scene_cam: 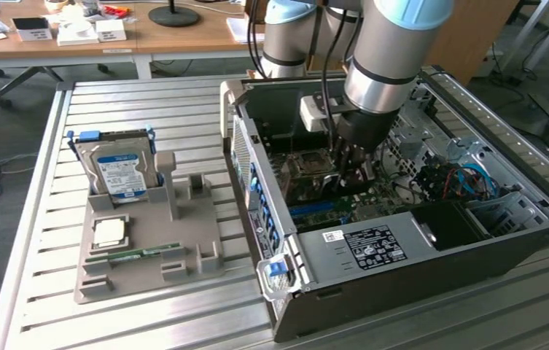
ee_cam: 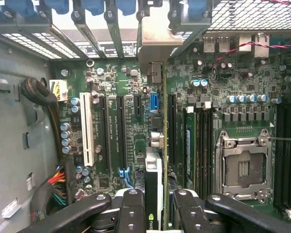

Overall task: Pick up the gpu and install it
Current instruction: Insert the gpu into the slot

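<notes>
My gripper is shut on the gpu, seen edge-on in the wrist view as a thin green card with a silver cooler. Its pale metal bracket reaches up to the rear slot openings of the case. The card stands upright over the motherboard, in line with the black expansion slots beside the white slot. I cannot tell whether it sits in a slot. In the exterior view the gripper is down inside the open computer case, just above the board.
On the table to the exterior view's left, a grey holder carries a silver hard drive with a blue label, a CPU chip and a narrow RAM stick. The CPU socket and case walls surround the gripper closely.
</notes>
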You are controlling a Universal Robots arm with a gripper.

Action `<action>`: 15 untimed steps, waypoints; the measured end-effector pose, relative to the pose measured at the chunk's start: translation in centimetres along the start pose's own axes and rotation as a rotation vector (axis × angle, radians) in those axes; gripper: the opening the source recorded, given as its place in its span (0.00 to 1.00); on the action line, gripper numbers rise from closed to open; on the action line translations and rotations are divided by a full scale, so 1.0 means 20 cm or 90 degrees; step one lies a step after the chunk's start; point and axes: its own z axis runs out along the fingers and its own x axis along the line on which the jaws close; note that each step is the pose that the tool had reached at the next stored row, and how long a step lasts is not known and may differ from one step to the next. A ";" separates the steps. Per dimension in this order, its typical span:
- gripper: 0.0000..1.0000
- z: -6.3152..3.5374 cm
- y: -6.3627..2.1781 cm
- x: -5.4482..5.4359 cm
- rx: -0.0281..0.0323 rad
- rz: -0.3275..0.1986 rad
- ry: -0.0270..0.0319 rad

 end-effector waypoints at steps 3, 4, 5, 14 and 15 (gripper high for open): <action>0.27 0.017 0.012 0.00 0.0000 0.000 0.0000; 0.27 0.022 0.016 0.00 0.0000 0.000 0.0000; 0.27 0.024 0.022 0.00 -0.0001 0.000 0.0001; 0.27 0.030 0.035 0.00 0.0001 0.000 0.0002; 0.27 0.030 0.040 0.00 0.0001 0.000 0.0002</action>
